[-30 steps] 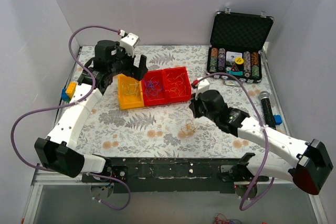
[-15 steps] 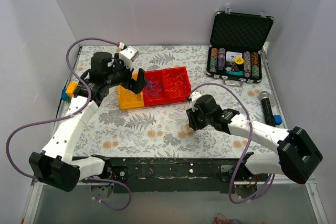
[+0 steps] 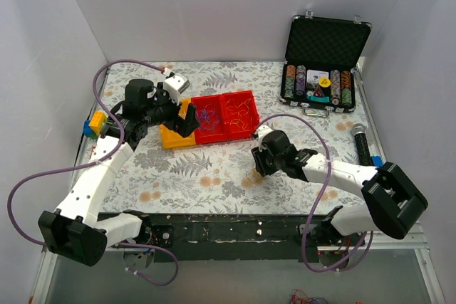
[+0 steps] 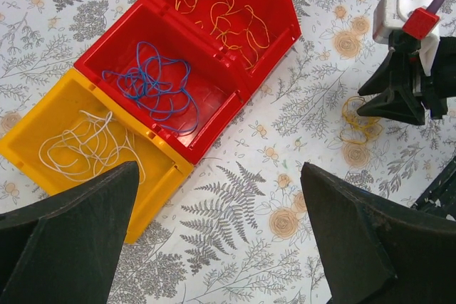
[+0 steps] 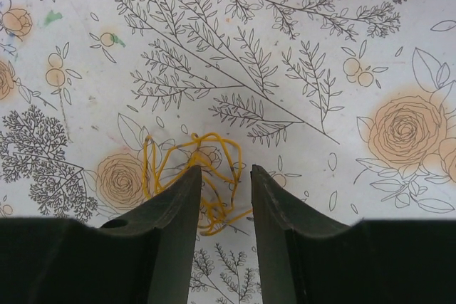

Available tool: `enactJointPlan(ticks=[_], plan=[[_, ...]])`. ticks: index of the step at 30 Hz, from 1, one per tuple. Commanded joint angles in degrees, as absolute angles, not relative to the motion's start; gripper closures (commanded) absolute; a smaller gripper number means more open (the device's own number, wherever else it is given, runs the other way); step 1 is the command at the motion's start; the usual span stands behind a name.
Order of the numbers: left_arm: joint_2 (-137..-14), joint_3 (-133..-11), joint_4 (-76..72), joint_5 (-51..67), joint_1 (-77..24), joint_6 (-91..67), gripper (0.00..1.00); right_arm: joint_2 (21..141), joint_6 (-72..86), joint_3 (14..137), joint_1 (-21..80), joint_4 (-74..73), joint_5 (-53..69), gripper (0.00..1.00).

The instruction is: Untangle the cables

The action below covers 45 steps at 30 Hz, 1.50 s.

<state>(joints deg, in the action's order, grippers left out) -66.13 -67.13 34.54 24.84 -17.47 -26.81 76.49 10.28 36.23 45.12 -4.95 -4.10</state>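
Observation:
A small yellow-orange wire tangle (image 5: 207, 135) lies on the floral table cloth; it also shows in the left wrist view (image 4: 358, 122). My right gripper (image 5: 226, 170) is low over it, jaws a narrow gap apart, with several strands lying between the fingertips. From above, the right gripper (image 3: 258, 169) hides part of the tangle. Sorted wires lie in three bins: whitish in the yellow bin (image 4: 28, 129), blue in the middle red bin (image 4: 107, 51), orange in the far red bin (image 4: 285, 16). My left gripper (image 4: 219, 176) is wide open and empty, above the cloth beside the yellow bin (image 3: 171, 140).
An open black poker chip case (image 3: 324, 62) stands at the back right. A black microphone (image 3: 362, 144) and a small blue object (image 3: 377, 164) lie along the right edge. A blue and yellow block (image 3: 92, 124) sits at the left edge. White walls enclose the table.
My right gripper has moved down onto the yellow tangle. My left gripper has swung from over the yellow bin's back toward its front, staying open.

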Motion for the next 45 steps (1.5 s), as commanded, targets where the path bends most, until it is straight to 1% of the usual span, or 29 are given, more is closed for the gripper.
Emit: enactJointPlan(ticks=[1, 3, 5, 9, 10, 11, 17, 20, 25, 30, 36, 37, 39, 40, 41, 42, 43, 44, 45], plan=[[-63.81, -66.27, 34.81, 25.14, -17.40, -25.58, 0.02, 79.36, 10.11, 36.30, 45.26, -0.62, -4.14, 0.59], [-63.63, -65.83, 34.45, 24.87, -17.31, -25.49, 0.02, 80.33, 10.98, 35.86, 45.26, 1.21, -2.73, 0.62], [-63.63, -65.65, 34.37, 24.70, -17.14, -25.23, 0.02, 81.12, 11.86, 35.60, 45.26, 1.58, -2.46, 0.68], [-63.54, -65.48, 34.19, 24.43, -17.05, -24.70, 0.02, 79.11, 12.30, 35.42, 45.26, 2.11, -2.98, 0.92], [-63.46, -65.30, 34.02, 24.26, -17.14, -24.70, 0.02, 78.06, 12.22, 35.77, 45.26, 1.94, -3.51, 0.97], [-63.54, -65.30, 33.84, 24.17, -17.05, -24.70, 0.02, 76.92, 12.13, 36.29, 45.35, 1.50, -3.78, 0.99], [-63.28, -64.16, 32.78, 23.29, -17.05, -25.92, 0.02, 71.99, 9.24, 45.60, 45.18, -2.90, -8.16, 0.99], [-63.46, -64.07, 32.26, 22.85, -16.79, -26.89, 0.02, 73.03, 6.51, 51.48, 44.04, -2.64, -9.93, 0.99], [-63.90, -65.13, 32.17, 23.03, -16.26, -27.68, 0.02, 82.07, 2.64, 63.26, 39.65, -3.08, -10.02, 0.99], [-64.77, -65.83, 31.73, 23.12, -15.91, -28.83, 0.02, 92.09, 1.67, 72.23, 36.04, -0.97, -10.55, 0.99], [-65.92, -66.79, 31.99, 21.80, -15.91, -29.09, 0.02, 101.50, 1.84, 80.15, 35.59, -2.46, -12.82, 0.99], [-66.00, -66.88, 31.99, 21.45, -15.91, -29.18, 0.02, 102.30, 2.02, 80.77, 35.51, -2.63, -12.83, 0.96], [-65.92, -66.62, 32.08, 21.27, -15.82, -29.35, 0.02, 102.74, 2.20, 80.42, 35.60, -2.20, -12.22, 0.82], [-65.66, -66.36, 31.73, 21.01, -15.82, -29.70, 0.02, 102.74, 2.37, 80.42, 35.60, -2.28, -12.04, 0.72], [-65.57, -66.18, 31.38, 20.48, -15.91, -29.97, 0.02, 102.66, 2.55, 80.33, 35.60, -2.46, -11.95, 0.58], [-65.39, -65.92, 30.94, 19.96, -15.82, -30.32, 0.02, 102.48, 2.90, 80.42, 35.60, -2.90, -11.69, 0.48], [-65.22, -65.66, 30.42, 19.52, -15.82, -30.50, 0.02, 102.13, 3.16, 80.33, 35.60, -3.07, -11.52, 0.41], [-64.95, -65.22, 29.98, 18.82, -15.91, -30.59, 0.02, 101.69, 3.43, 80.07, 35.60, -3.25, -11.34, 0.35], [-64.95, -65.21, 29.54, 18.20, -15.91, -30.41, 0.02, 100.82, 3.78, 79.63, 35.60, -3.43, -10.99, 0.33]])
